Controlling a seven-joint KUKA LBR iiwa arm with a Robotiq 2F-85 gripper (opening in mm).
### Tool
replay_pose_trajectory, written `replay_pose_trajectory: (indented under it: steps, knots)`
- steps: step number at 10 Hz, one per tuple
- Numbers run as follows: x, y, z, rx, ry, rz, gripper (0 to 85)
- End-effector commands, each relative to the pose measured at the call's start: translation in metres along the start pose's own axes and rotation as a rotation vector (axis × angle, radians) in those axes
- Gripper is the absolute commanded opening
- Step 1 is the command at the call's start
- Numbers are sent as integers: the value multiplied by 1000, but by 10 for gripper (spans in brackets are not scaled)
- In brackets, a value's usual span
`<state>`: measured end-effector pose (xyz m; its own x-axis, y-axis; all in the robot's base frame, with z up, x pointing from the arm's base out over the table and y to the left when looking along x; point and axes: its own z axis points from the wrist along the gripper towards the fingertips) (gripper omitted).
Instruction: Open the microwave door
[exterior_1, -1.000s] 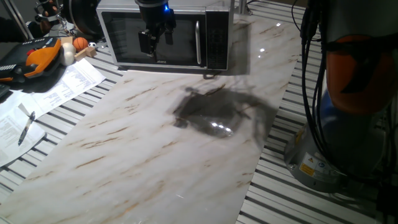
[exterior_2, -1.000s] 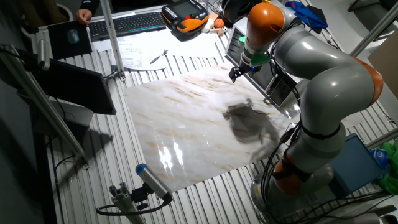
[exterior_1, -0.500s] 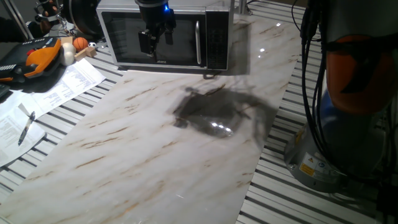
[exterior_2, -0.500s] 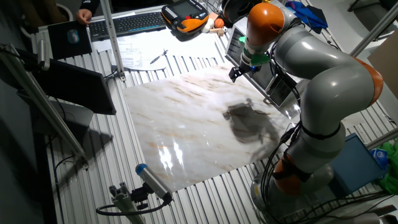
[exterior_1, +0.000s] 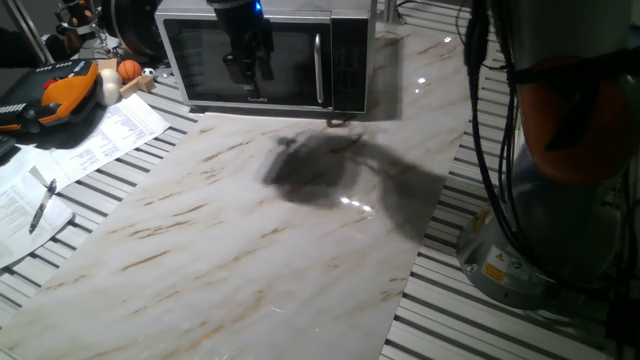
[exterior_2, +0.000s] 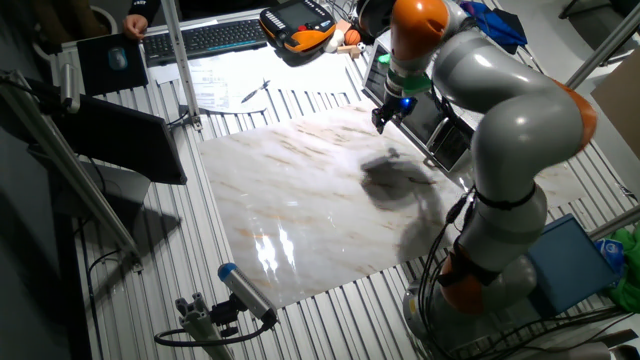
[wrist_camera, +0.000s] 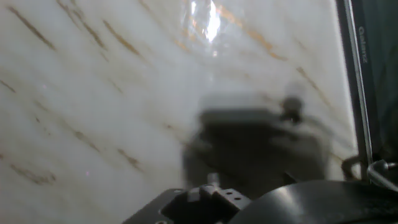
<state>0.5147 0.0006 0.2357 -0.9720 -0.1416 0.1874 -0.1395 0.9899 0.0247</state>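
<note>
The microwave (exterior_1: 345, 20) stands at the back edge of the marble tabletop (exterior_1: 230, 240). The microwave door (exterior_1: 290, 60) faces me, shut, with its vertical silver handle (exterior_1: 320, 68) beside the dark keypad panel (exterior_1: 350, 65). My gripper (exterior_1: 248, 72) hangs in front of the door's dark window, left of the handle and clear of it, open and empty. In the other fixed view the gripper (exterior_2: 383, 118) is just off the microwave (exterior_2: 447, 145). The hand view shows the marble, my shadow and the door's lower edge (wrist_camera: 364, 74) with the brand mark; my fingertips are not seen there.
An orange teach pendant (exterior_1: 60, 90), an orange ball (exterior_1: 130, 70), papers (exterior_1: 100, 135) and a pen (exterior_1: 42, 205) lie left of the marble. The arm's base (exterior_1: 520, 250) stands at the right. A keyboard (exterior_2: 205, 35) is at the far side.
The arm has swung and the gripper has turned slightly in front of the door window. Its shadow on the marble has moved left. The door is still shut.
</note>
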Motion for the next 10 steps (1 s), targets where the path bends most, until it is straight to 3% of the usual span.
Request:
replay_pose_trajectory:
  steps: [1,4,8,10]
  knots:
    - [0,0,0,0,31,3,0]
    - [1,0,0,1,4,53,0]
    - [2,-1,0,7,-50,289,0]
    - [2,-1,0,11,-63,356,0]
